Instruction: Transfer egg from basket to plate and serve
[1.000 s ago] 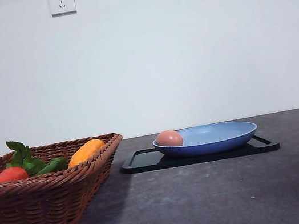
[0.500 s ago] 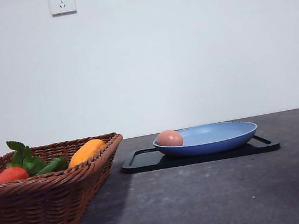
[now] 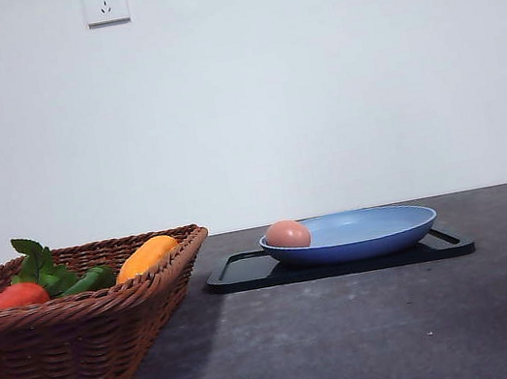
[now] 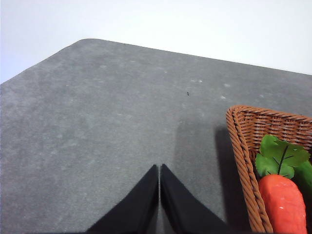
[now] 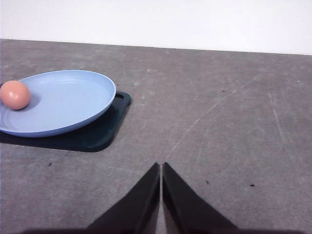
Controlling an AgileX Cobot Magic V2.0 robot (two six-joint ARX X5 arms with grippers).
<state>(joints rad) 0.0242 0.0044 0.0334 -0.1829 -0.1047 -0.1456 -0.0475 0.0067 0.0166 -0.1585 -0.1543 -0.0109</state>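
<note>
So nothing moves over the last second: egg [image 3: 287,235] sits in the plate [image 3: 378,226], both arms' fingers pinched together holding nothing, so the task looks basically finished.

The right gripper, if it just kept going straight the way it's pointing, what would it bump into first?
Probably nothing but bare table. The right gripper, fingers closed together, points across open grey surface toward the wall. The plate with the egg on the black tray sits off to one side of that line.
</note>
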